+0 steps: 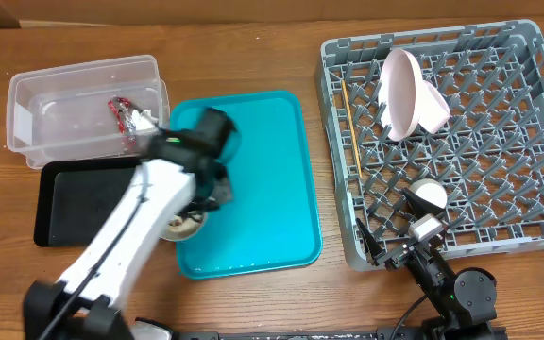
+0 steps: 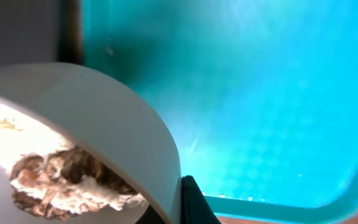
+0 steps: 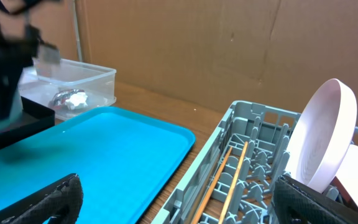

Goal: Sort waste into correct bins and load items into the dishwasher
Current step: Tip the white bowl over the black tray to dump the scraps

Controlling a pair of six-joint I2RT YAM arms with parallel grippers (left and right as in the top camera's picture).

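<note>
Bright, even light, bowl [image 2: 104,124] overexposed, blurred

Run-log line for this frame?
left gripper: shut on bowl with scraps, at teal tray | right gripper: open, by rack | rack: plate, cup, chopsticks

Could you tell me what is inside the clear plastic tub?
A narrow red snack wrapper and crumpled white tissue; the left arm hides one corner of the clear plastic tub.

The overhead camera looks straight down on the whole table [image 1: 253,47]. The left wrist camera sits very close against a bowl [image 2: 104,118] above the teal tray [image 1: 263,189]. The right wrist camera looks low across the dish rack [image 3: 229,134] toward the tub [image 3: 92,73]. All three views share the tray.
</note>
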